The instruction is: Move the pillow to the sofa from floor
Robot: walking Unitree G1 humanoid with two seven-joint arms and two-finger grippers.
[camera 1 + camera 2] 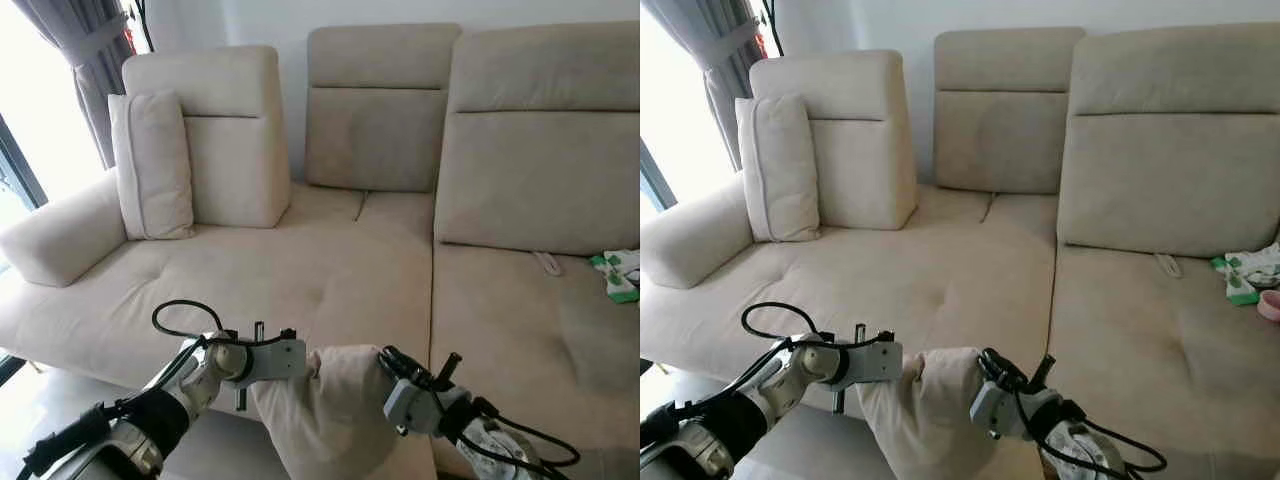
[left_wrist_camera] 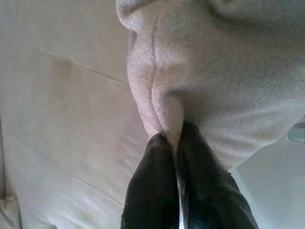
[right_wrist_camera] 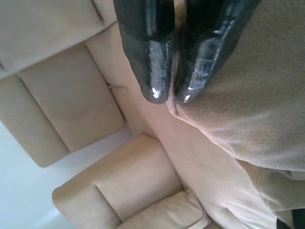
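Holding: both arms carry the beige pillow (image 1: 330, 405) between them, low at the front edge of the sofa (image 1: 330, 270).
Left end effector: left end effector (image 2: 174, 143) is pressed together on a fold of the pillow's fabric, near its seam, on the pillow's left side.
Right end effector: right end effector (image 3: 169, 98) is also closed, its two fingertips nearly meeting over the pillow's edge on the right side; the cloth appears pinched between them.
Pillow position: it hangs between the two wrists, its top about level with the seat's front edge, its bulk dropping below the head camera's frame. It seems off the floor, though its lower end is out of sight.
Long axis: it runs roughly downward from the held top corners, so the pillow dangles rather than lies flat.
Key relation: the seat cushion lies straight ahead and slightly above the pillow; both arms are about equally near, one on each corner.
Seat ahead: the broad middle cushion is bare, while a second pillow (image 1: 152, 165) leans upright against the far left backrest, well apart from the carried one.
Elsewhere: a green and white item (image 1: 620, 272) rests on the right cushion.
Judgement: the lift looks done; carrying forward and up onto the seat remains.
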